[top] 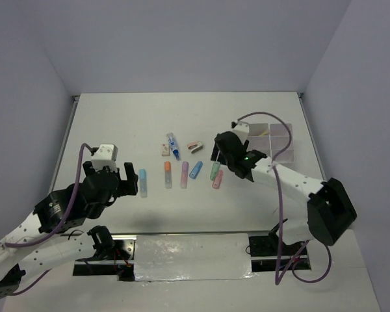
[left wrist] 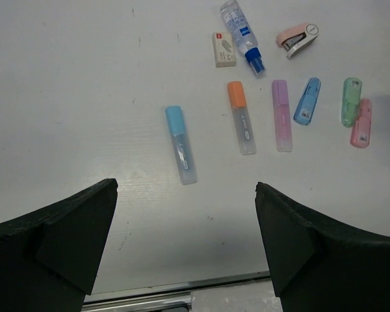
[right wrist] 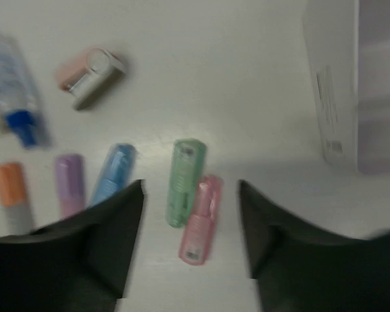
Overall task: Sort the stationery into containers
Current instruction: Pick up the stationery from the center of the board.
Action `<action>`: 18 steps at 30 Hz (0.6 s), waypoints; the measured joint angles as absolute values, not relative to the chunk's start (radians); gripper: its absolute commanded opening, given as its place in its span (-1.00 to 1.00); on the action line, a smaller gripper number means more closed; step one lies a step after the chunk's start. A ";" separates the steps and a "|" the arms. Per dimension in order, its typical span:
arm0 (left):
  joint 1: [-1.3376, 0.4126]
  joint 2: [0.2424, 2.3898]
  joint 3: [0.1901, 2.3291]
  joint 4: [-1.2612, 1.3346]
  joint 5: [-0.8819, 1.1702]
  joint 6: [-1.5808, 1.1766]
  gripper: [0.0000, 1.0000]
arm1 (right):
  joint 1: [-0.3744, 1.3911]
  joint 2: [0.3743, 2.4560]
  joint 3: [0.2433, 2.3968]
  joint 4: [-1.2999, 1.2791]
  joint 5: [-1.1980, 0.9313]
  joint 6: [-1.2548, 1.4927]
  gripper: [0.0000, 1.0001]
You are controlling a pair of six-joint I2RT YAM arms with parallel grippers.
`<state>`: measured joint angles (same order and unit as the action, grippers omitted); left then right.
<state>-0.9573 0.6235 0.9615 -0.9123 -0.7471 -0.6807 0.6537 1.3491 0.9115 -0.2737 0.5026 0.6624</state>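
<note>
The stationery lies in a loose row mid-table: a light blue marker, an orange marker, a purple marker, a short blue case, a green case and a pink case. Behind them are a white eraser, a blue-white tube and a pink mini stapler. The containers stand at the right. My right gripper hovers open over the green and pink cases, holding nothing. My left gripper is wide open and empty, near the light blue marker.
A yellowish item lies in a far compartment of the containers. The right arm's purple cable arcs over the bins. A shiny metal strip runs along the table's near edge between the arm bases. Walls enclose the table on three sides.
</note>
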 measured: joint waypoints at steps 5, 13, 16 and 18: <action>-0.957 0.686 0.959 -0.908 -0.724 -0.672 0.99 | 0.671 1.507 0.869 -0.407 0.498 0.753 -0.01; -0.957 0.717 0.953 -0.878 -0.677 -0.632 0.99 | 0.709 1.566 0.862 -0.421 0.469 0.797 0.03; -0.957 0.719 0.952 -0.868 -0.669 -0.628 0.99 | 0.726 1.585 0.862 -0.408 0.459 0.807 0.04; -0.956 0.719 0.951 -0.863 -0.664 -0.627 0.99 | 0.733 1.595 0.862 -0.402 0.453 0.810 0.05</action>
<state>-0.9562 0.7189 0.9512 -0.8631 -0.6640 -0.6270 0.7330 1.5948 0.8619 -0.4019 0.4530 0.8104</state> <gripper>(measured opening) 0.994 0.521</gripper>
